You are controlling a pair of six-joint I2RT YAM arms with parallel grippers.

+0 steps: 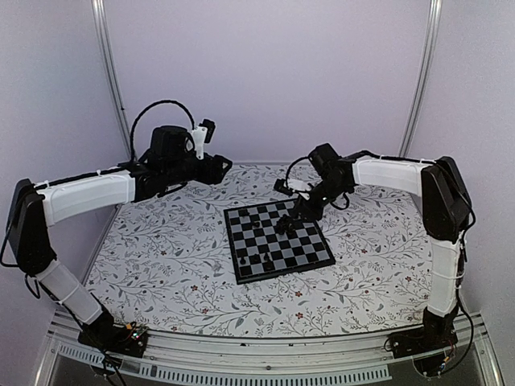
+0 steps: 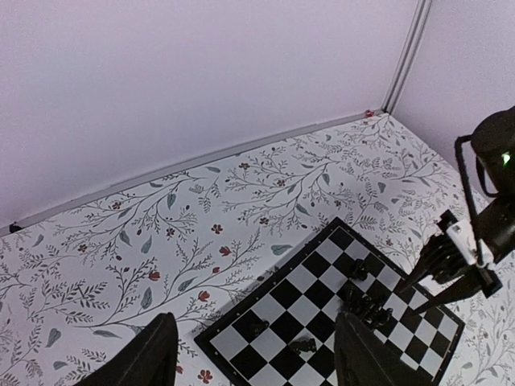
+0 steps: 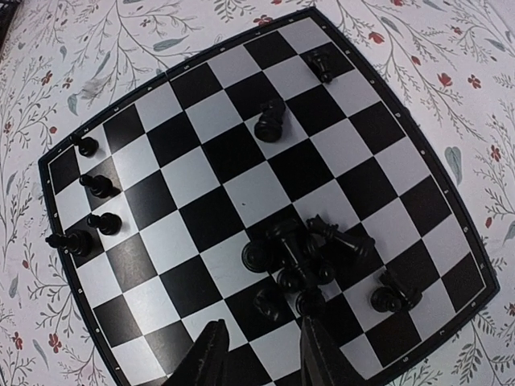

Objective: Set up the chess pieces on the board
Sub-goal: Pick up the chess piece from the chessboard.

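The board (image 3: 241, 186) lies flat on the floral cloth and also shows in the top view (image 1: 315, 256) and the left wrist view (image 2: 302, 278). A heap of black chess pieces (image 3: 298, 259) lies on its far-right squares. Several pieces (image 3: 98, 186) stand along its near edge. Single pieces (image 3: 269, 121) lie scattered elsewhere. My right gripper (image 3: 261, 359) is open and empty, hovering just above the board beside the heap (image 1: 286, 224). My left gripper (image 2: 257, 363) is open and empty, held high over the cloth behind the board's left corner (image 1: 223, 167).
The floral cloth (image 1: 161, 249) covers the table around the board. Pale walls with a metal corner post (image 2: 402, 56) close the back and sides. The right arm (image 2: 483, 217) reaches over the board's far side.
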